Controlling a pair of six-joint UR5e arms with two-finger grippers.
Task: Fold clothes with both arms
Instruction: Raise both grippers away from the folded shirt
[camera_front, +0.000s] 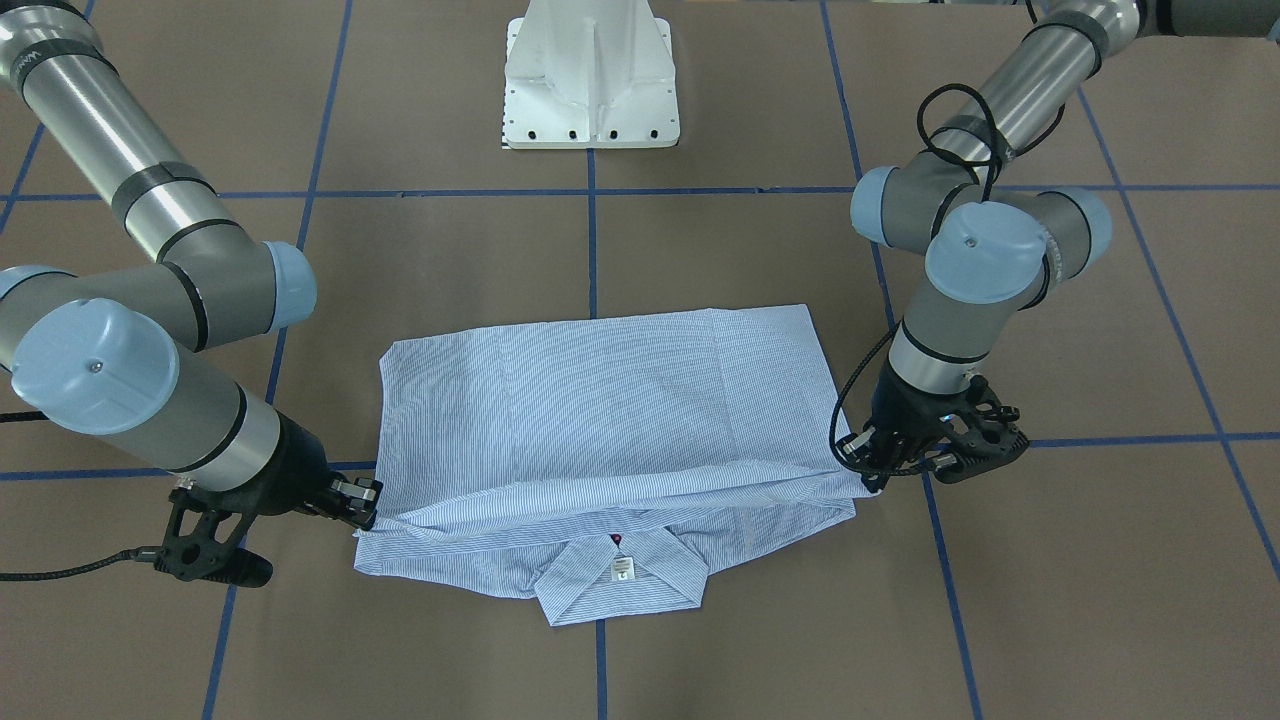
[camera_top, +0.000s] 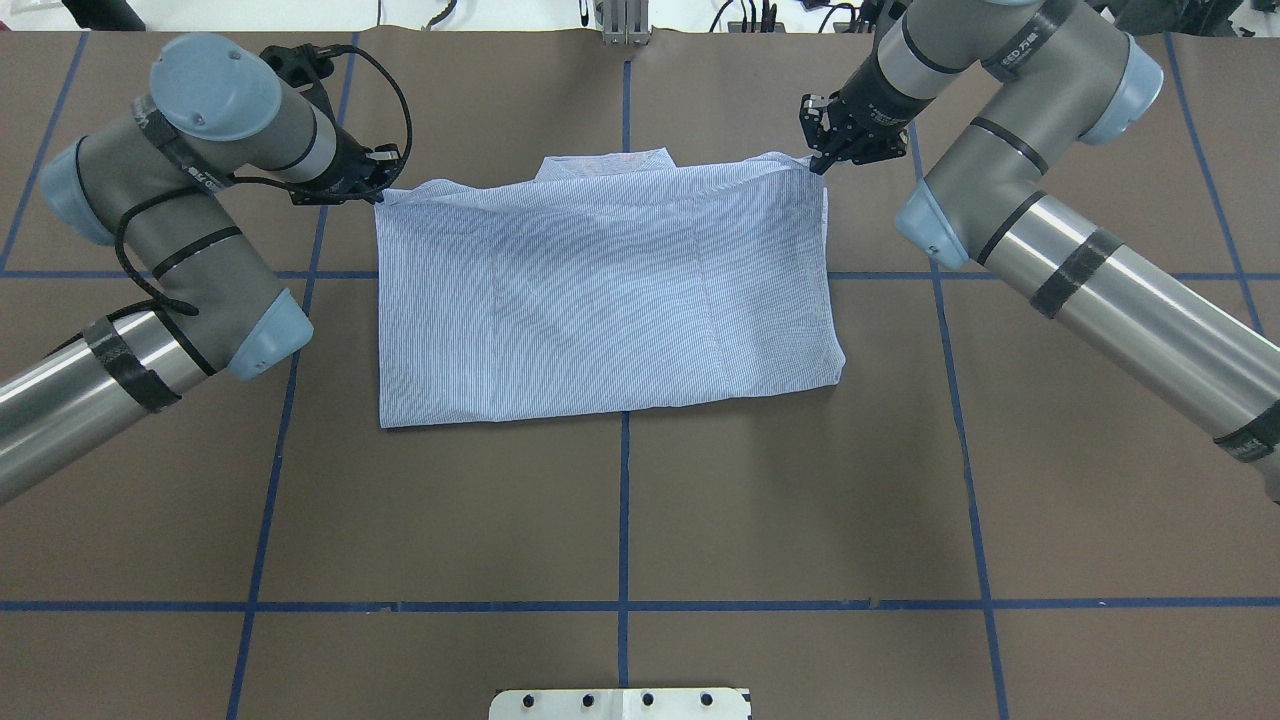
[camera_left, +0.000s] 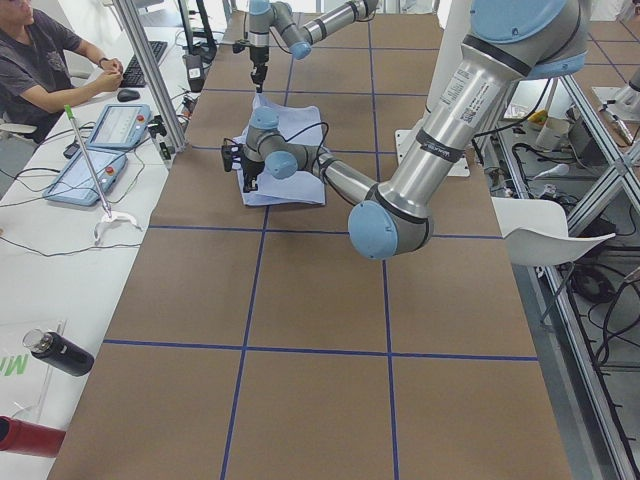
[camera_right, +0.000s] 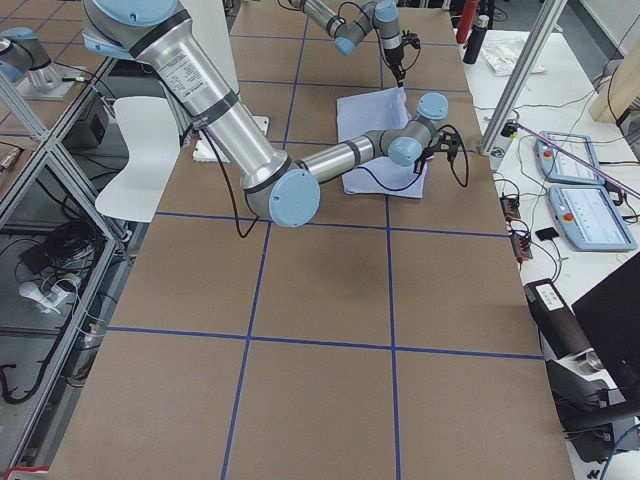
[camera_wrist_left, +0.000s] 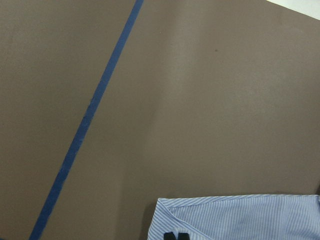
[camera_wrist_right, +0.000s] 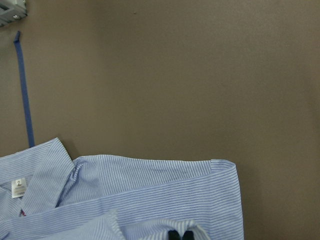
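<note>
The light blue-and-white striped shirt (camera_top: 600, 290) lies folded into a rectangle on the brown table, its collar (camera_front: 620, 585) and white neck label (camera_front: 622, 570) at the far edge from the robot. My left gripper (camera_top: 380, 187) is shut on the folded top layer's far left corner, low over the table; the left wrist view shows its tips (camera_wrist_left: 175, 236) together on the striped cloth (camera_wrist_left: 240, 217). My right gripper (camera_top: 815, 160) is shut on the far right corner; in its wrist view the tips (camera_wrist_right: 181, 234) pinch the hem beside the collar (camera_wrist_right: 35, 170).
The white pedestal base (camera_front: 592, 75) stands at the robot's side of the table. Blue tape lines (camera_top: 624, 500) grid the brown surface. An operator (camera_left: 40, 60) sits at a side desk with tablets (camera_left: 90, 170). Bottles (camera_left: 55, 352) lie on that desk.
</note>
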